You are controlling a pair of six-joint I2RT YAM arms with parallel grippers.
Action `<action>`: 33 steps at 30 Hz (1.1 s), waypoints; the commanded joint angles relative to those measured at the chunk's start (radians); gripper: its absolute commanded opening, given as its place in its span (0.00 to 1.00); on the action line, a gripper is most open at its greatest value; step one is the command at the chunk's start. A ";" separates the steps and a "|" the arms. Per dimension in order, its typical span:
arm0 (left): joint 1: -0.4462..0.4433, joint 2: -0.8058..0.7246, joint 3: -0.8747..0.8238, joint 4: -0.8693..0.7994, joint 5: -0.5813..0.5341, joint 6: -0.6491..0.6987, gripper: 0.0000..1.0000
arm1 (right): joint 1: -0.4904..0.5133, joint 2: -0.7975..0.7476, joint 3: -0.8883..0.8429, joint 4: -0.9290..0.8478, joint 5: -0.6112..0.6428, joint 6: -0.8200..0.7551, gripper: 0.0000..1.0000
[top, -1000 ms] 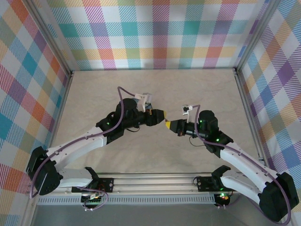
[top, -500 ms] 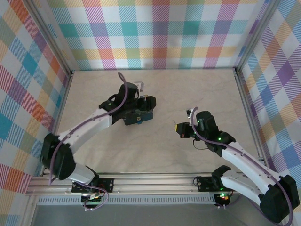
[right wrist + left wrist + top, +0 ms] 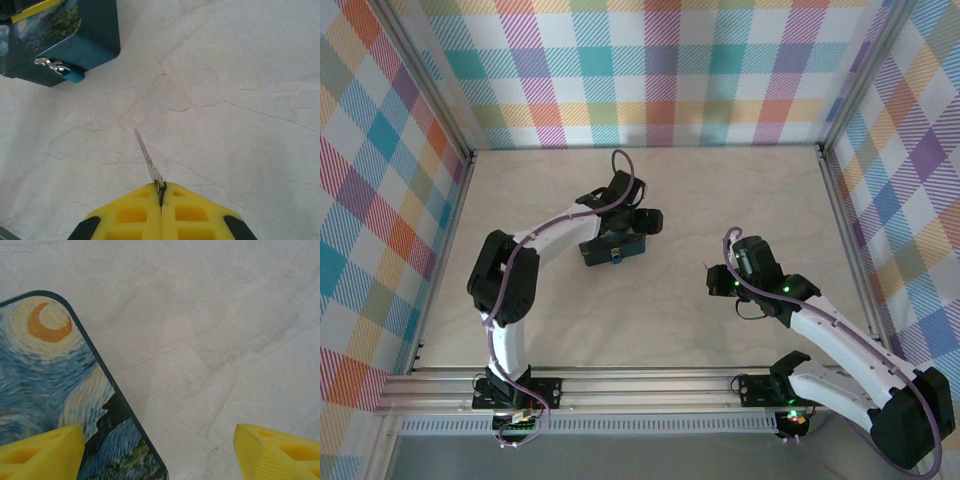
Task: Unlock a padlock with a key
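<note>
Three plaid walls (image 3: 660, 70), marble tabletop (image 3: 650, 320)

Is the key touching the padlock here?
Apart. The right wrist view shows the key pinched in the right gripper, with a wide stretch of bare table between its tip and the padlock hanging on the front of the painted tin.

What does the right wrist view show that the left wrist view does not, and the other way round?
Right wrist view: the key pinched in the shut right end effector, and the blue padlock hanging on the side wall of the tin. Left wrist view: the tin's painted lid with its orange crescent moon, and the open left end effector over the lid's edge. Shared: the tin and the pale marbled table.
</note>
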 commanded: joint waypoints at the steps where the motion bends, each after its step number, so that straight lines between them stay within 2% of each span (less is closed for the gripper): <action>1: -0.014 0.020 0.035 -0.049 0.026 0.032 0.78 | -0.003 0.010 0.038 -0.060 0.030 -0.006 0.00; 5: -0.045 0.012 0.004 -0.053 0.040 0.033 0.77 | -0.018 0.022 0.064 -0.117 0.027 -0.009 0.00; 13: -0.113 -0.055 -0.114 -0.030 0.028 0.010 0.77 | -0.098 -0.022 0.037 -0.120 -0.040 -0.019 0.00; 16: -0.131 -0.077 -0.145 0.002 0.056 -0.017 0.77 | -0.119 -0.035 0.028 -0.130 -0.049 -0.027 0.00; 23: -0.168 -0.092 -0.169 0.041 0.099 -0.058 0.77 | -0.139 -0.047 0.025 -0.138 -0.066 -0.037 0.00; 33: -0.192 -0.030 -0.117 0.058 0.126 -0.065 0.77 | -0.139 -0.044 0.036 -0.144 -0.080 -0.031 0.00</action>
